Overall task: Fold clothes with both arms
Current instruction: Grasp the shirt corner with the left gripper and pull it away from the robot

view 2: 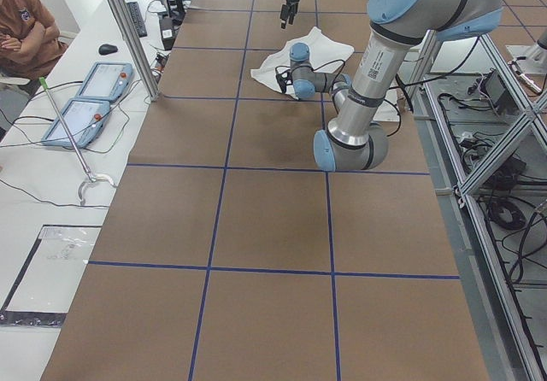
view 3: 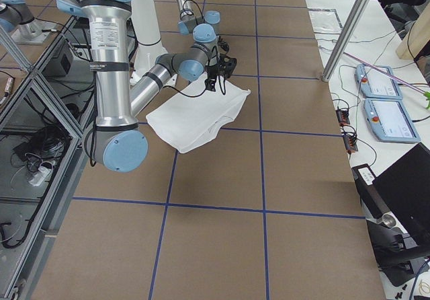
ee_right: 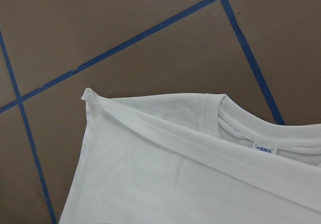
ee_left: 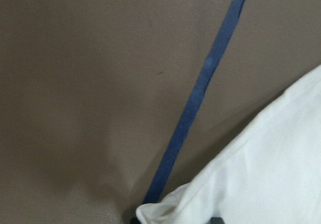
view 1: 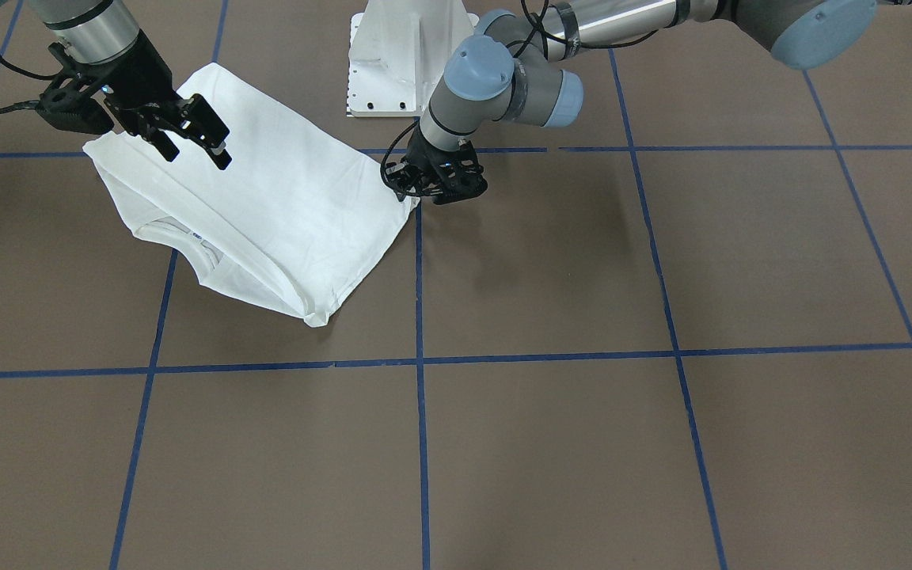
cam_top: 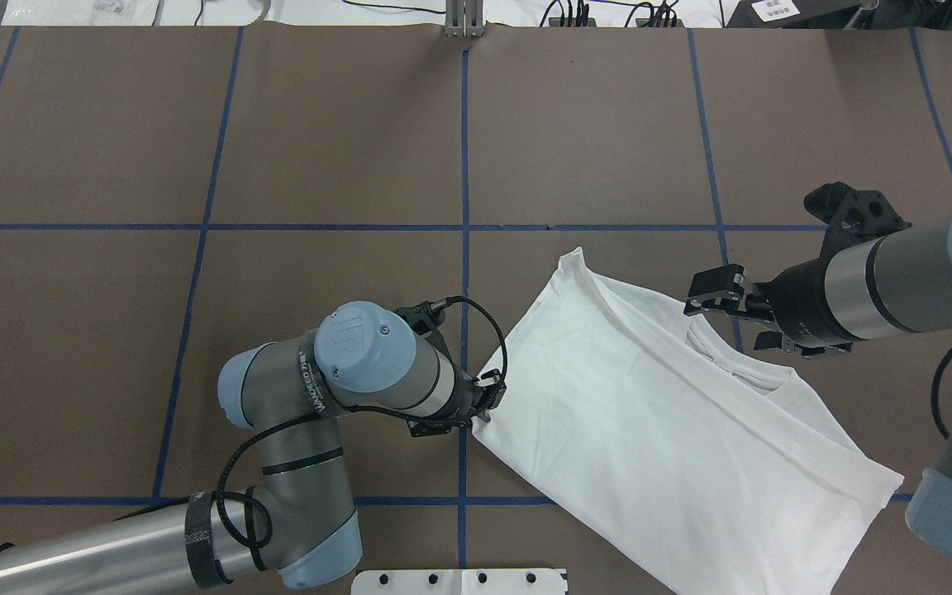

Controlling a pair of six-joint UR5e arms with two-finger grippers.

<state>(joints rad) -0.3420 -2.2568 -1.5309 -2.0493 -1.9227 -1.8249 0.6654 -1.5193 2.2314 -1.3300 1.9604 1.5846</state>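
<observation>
A brown table (view 1: 551, 443) is gridded with blue tape. A folded white shirt (view 1: 282, 206) is laid on its right half, near the robot. The right gripper (view 1: 197, 158) is held spread above the collar. The left gripper (view 1: 434, 190) is set at the shirt's left corner; its grip cannot be told.

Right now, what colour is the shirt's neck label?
Neck label: white with blue print, clearest in the right wrist view.

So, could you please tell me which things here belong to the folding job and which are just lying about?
Job: white shirt; left gripper; right gripper.
Lying about: control pendants; computer mouse; hooked rod.
</observation>
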